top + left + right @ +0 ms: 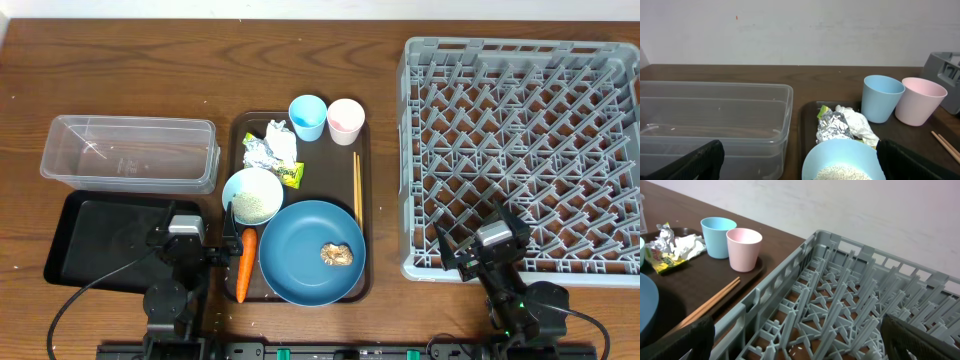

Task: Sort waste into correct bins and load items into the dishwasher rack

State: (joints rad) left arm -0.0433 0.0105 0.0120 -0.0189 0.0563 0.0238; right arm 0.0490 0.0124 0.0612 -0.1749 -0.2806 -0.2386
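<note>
Both claws wide, empty — left claw at the edge of the black tray, right claw at the near wall of the grey rack — so suggest the carrot first, lying on the brown tray beside the blue plate: pinch across its width, sparing the rice bowl.

Your left end effector and right end effector both hover well above the table at the near side, arms folded back, jaws spread wide and empty.

A dark brown wood-grain counter meets a plain white wall on its far side, evenly lit.
</note>
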